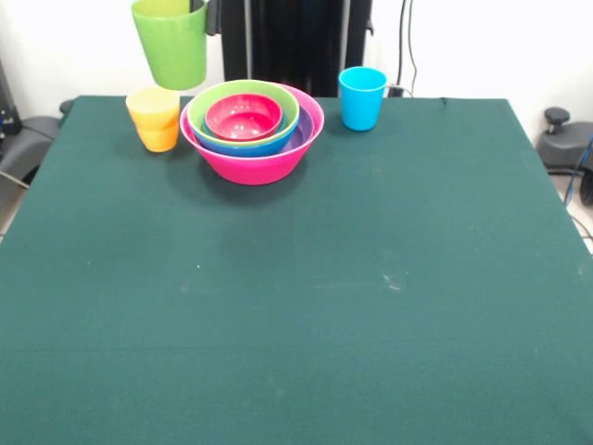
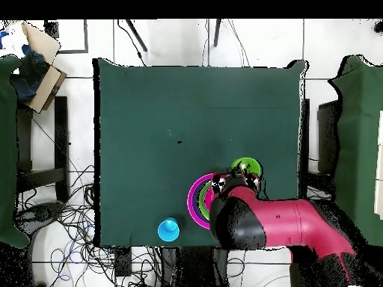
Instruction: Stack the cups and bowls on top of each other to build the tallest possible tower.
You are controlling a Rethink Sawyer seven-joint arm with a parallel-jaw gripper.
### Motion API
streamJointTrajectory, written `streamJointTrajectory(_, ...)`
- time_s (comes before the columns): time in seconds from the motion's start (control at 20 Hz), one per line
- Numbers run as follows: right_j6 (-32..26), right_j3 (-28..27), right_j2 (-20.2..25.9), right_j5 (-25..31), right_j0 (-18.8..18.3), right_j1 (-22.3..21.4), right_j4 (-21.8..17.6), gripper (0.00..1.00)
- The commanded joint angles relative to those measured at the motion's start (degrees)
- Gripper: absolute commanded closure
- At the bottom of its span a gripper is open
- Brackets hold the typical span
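The green cup [image 1: 172, 42] hangs upright in the air above the table's far left part, held at its rim by my gripper [image 1: 198, 7], of which only a black tip shows at the top edge. Below it a yellow cup [image 1: 153, 104] sits inside an orange cup [image 1: 158, 137]. Beside them stands the tower [image 1: 252, 130]: the pink bowl [image 1: 255, 165] holds purple, blue, light green and small red-pink [image 1: 243, 116] bowls nested. The blue cup [image 1: 361, 97] stands apart to the right. In the overhead view the green cup [image 2: 245, 166] shows at the arm's tip, next to the pink bowl [image 2: 192, 198].
The red and black arm [image 2: 280, 220] covers much of the bowls and the yellow and orange cups in the overhead view. The blue cup [image 2: 168, 229] stands near the table's edge there. The green tablecloth [image 1: 296, 306] fills the near side.
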Motion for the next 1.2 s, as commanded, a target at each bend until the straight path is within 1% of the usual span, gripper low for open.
streamJointTrajectory(0.05,3.9,8.2,-4.4,-5.0,1.2,1.0,-6.1,1.0)
streamJointTrajectory(0.3,3.6,10.3,-5.6,-8.7,0.0,2.1,-8.0,1.0)
streamJointTrajectory(0.5,4.3,10.7,-8.8,-12.3,0.4,3.6,-11.2,1.0)
streamJointTrajectory(0.65,5.7,10.0,-12.3,-14.7,2.2,5.4,-13.6,1.0)
streamJointTrajectory(0.85,7.3,9.4,-16.6,-17.1,5.4,6.7,-14.9,1.0)
streamJointTrajectory(1.05,8.3,9.1,-19.9,-17.9,9.0,6.9,-14.2,1.0)
streamJointTrajectory(1.2,7.9,9.3,-20.7,-17.4,10.5,6.1,-12.8,1.0)
